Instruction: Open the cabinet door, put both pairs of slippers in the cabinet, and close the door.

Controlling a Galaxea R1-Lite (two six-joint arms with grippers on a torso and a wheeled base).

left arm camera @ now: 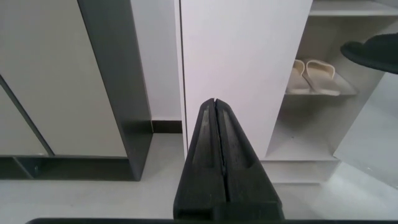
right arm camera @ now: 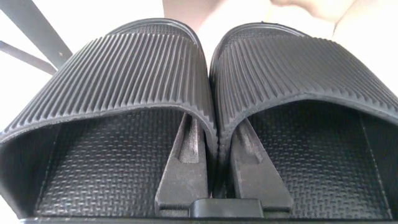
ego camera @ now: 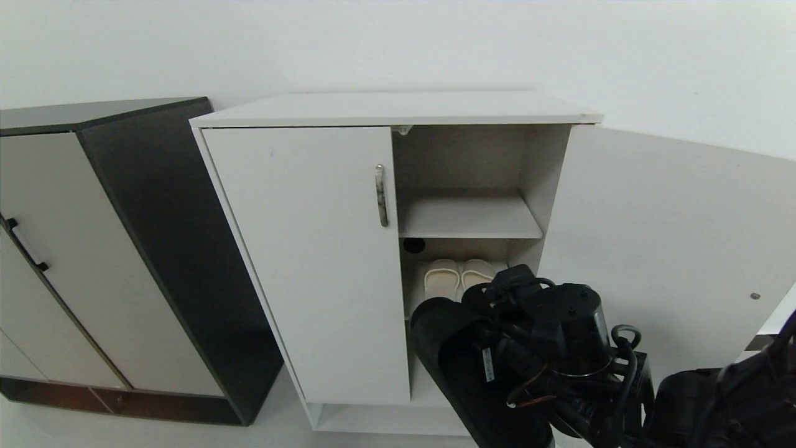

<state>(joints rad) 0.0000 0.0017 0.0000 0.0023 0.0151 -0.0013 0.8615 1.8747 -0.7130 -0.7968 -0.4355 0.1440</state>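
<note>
The white cabinet (ego camera: 398,112) stands with its right door (ego camera: 671,249) swung open and its left door (ego camera: 311,261) closed. A cream pair of slippers (ego camera: 459,278) lies on the middle shelf, also visible as cream slippers (left arm camera: 314,76) in the left wrist view. My right gripper (right arm camera: 214,158) is shut on the black pair of slippers (right arm camera: 205,99), pinching their two inner walls together. In the head view the black slippers (ego camera: 460,367) hang in front of the open compartment, below the cream pair. My left gripper (left arm camera: 215,107) is shut and empty, low in front of the closed left door.
A dark-sided cabinet (ego camera: 155,249) with a black handle stands close on the left. The upper shelf (ego camera: 466,218) and the bottom shelf (left arm camera: 298,140) hold nothing. Pale floor (left arm camera: 93,199) runs in front.
</note>
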